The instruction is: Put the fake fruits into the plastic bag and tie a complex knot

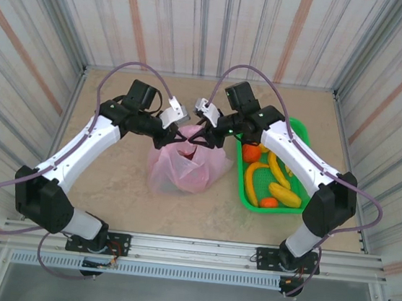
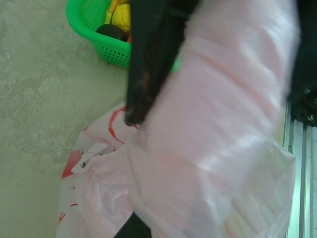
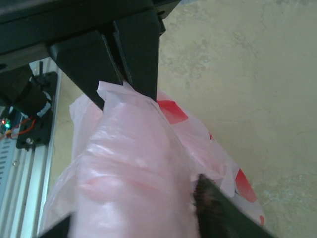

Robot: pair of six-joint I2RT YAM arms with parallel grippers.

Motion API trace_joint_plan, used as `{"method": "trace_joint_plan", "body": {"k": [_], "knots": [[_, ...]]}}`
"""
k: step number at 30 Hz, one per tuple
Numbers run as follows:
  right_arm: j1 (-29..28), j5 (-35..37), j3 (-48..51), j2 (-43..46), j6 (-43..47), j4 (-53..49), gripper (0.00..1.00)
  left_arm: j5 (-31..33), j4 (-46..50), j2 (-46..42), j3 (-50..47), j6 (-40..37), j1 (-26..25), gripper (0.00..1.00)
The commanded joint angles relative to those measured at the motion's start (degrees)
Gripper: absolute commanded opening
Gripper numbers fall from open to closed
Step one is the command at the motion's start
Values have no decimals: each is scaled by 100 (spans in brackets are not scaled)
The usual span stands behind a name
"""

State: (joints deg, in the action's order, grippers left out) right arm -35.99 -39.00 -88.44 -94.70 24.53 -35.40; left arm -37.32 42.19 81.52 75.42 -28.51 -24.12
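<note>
The tabletop [image 1: 110,184] carries the plastic bag [image 1: 184,167] near its middle, slumped in a soft pink heap. Its top is gathered upward toward the far edge. Just to the bag's right stands the green basket [image 1: 300,125], its long side running from near edge to far. Inside lie yellow bananas [image 1: 283,192] along that same line, with an orange ball [image 1: 251,153] at the far end. Something red shows through the bag's film; I cannot tell whether it is fruit or print.

My left gripper [image 1: 177,127] and right gripper [image 1: 204,133] meet over the bag's far top, almost tip to tip. The left is pressed together on a stretched band of the bag. The right, still partly open, is closing on bunched pink film at its fingertips [image 3: 141,74]. The bag hangs straight below both. The basket's fruit lies to my right, nearer my right arm, so I judge loading falls to that side.
</note>
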Motion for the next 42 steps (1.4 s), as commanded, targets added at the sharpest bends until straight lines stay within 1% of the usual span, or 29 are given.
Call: {"method": "trace_joint_plan", "body": {"k": [1, 3, 4, 6, 7, 10, 13, 15, 18, 21, 23, 26, 30, 33, 35, 39, 42], "knots": [[-24, 6, 10, 100, -39, 84, 21, 103, 34, -170, 27, -119, -34, 0], [-24, 48, 37, 141, -45, 94, 4, 185, 23, -183, 26, -105, -32, 0], [-30, 62, 55, 153, -42, 98, 0, 228, 6, -204, 26, -81, -31, 0], [-33, 138, 118, 222, -45, 157, 0, 271, -106, -285, -11, 26, -11, 0], [-39, 176, 169, 252, -45, 202, 0, 211, -187, -337, -46, 87, 13, 3], [-45, 366, 361, 396, -54, 424, 0, -139, -532, -575, -237, 312, 162, 15], [-82, 588, 554, 553, -45, 704, 0, -494, -835, -852, -431, 536, 348, 24], [-114, 775, 689, 654, -28, 922, 0, -645, -1026, -1049, -546, 798, 533, 32], [-208, 1128, 905, 786, 47, 1244, 0, -844, -1373, -1310, -750, 1300, 839, 41], [-333, 1535, 1183, 927, 154, 1648, 0, -822, -1862, -1581, -1108, 1924, 1249, 44], [-409, 1815, 1390, 1033, 230, 1975, 0, -680, -2176, -1691, -1410, 2310, 1580, 47], [-514, 2181, 1747, 1206, 329, 2559, 0, -505, -2295, -1656, -1743, 2521, 1854, 47], [-644, 2484, 2258, 1353, 359, 3473, 0, -478, -2434, -1473, -2044, 2626, 1867, 49], [-729, 2523, 2523, 1353, 245, 4001, 0, -488, -2904, -1326, -2338, 2883, 1820, 49], [-768, 2489, 2623, 1324, 123, 4263, 0, -467, -3080, -1177, -2406, 2923, 1657, 50], [-772, 2398, 2743, 1270, -118, 4604, 0, -322, -3172, -875, -2413, 2727, 1243, 52], [-774, 2380, 2827, 1270, -228, 4785, 0, -693, -3570, -703, -2536, 2795, 1149, 53]]}}
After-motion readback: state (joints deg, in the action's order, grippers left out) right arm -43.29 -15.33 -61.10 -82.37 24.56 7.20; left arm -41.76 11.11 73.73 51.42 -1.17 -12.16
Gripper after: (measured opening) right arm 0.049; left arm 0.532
